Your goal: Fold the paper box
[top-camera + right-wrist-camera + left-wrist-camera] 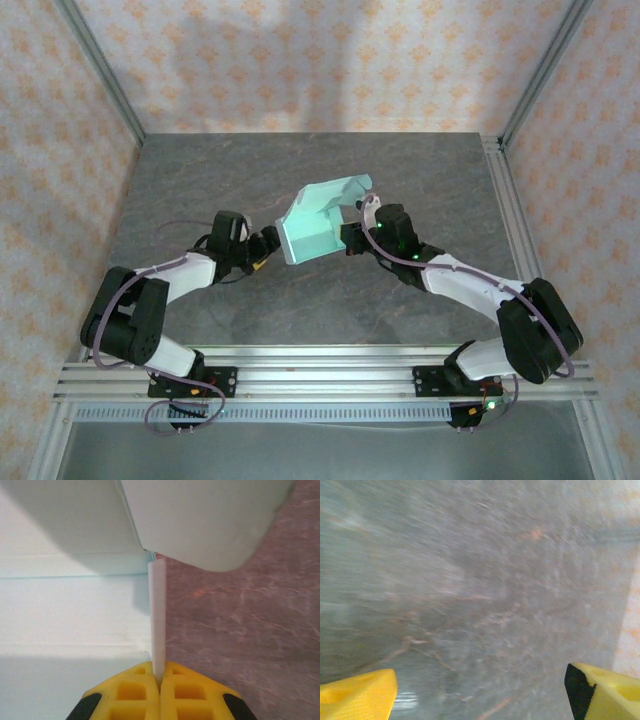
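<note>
The pale mint paper box (318, 220) is partly folded and tilted up off the grey table near the middle. My right gripper (352, 238) is shut on its right side flap; in the right wrist view that thin flap (157, 615) runs edge-on into the closed yellow fingers (135, 692), with the box panels (70, 610) to the left and a rounded flap (210, 520) above. My left gripper (268, 245) sits just left of the box's lower left corner. Its yellow fingers (357, 697) stand wide apart, open, with blurred table between them.
The grey marbled table (200, 180) stretches around the box. Patterned walls enclose it at the back and sides, and a metal rail (320, 375) carries the arm bases at the near edge.
</note>
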`<state>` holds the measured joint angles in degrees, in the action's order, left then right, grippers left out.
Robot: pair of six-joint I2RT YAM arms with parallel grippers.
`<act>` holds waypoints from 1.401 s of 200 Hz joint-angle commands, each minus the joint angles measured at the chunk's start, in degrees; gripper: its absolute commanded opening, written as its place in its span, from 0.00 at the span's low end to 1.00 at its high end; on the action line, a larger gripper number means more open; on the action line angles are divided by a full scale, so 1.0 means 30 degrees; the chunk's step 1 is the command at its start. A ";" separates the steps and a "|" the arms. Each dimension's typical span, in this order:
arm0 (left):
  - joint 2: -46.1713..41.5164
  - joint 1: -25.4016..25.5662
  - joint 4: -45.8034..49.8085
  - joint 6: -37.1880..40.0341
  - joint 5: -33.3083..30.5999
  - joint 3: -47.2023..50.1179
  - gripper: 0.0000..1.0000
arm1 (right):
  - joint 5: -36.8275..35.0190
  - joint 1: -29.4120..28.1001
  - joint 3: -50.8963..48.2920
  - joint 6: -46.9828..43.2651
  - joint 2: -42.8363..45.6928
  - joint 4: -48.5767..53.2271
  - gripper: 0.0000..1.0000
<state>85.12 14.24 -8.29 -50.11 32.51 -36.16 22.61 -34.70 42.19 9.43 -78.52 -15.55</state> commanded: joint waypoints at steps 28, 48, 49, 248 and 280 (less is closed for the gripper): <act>0.0154 0.1779 -0.1213 -0.0107 0.2406 -0.1931 0.88 | 0.2776 -0.0239 0.0398 -0.0151 -0.0578 -0.2101 0.05; 0.0099 0.2071 -0.1424 -0.0379 0.2388 -0.2125 0.88 | 0.2652 -0.0469 0.0791 -0.0572 -0.0882 -0.1534 0.06; 0.0115 0.2075 -0.1410 -0.0393 0.2397 -0.2125 0.88 | 0.2655 -0.0487 0.0819 -0.0613 -0.0904 -0.1500 0.06; 0.0058 0.2434 -0.0633 -0.0412 0.1881 -0.3135 0.88 | -0.9977 -0.5059 0.4330 -0.5966 -0.3678 0.4344 0.00; 0.0050 0.2159 0.1019 0.0873 0.0559 -0.2819 0.90 | -1.1717 -0.4972 0.3425 -0.6095 -0.2357 0.3716 0.00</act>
<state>87.50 20.10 -5.17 -51.13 32.88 -42.30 -7.01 -49.10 55.05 -7.20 -87.50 -4.45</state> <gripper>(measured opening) 0.899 0.049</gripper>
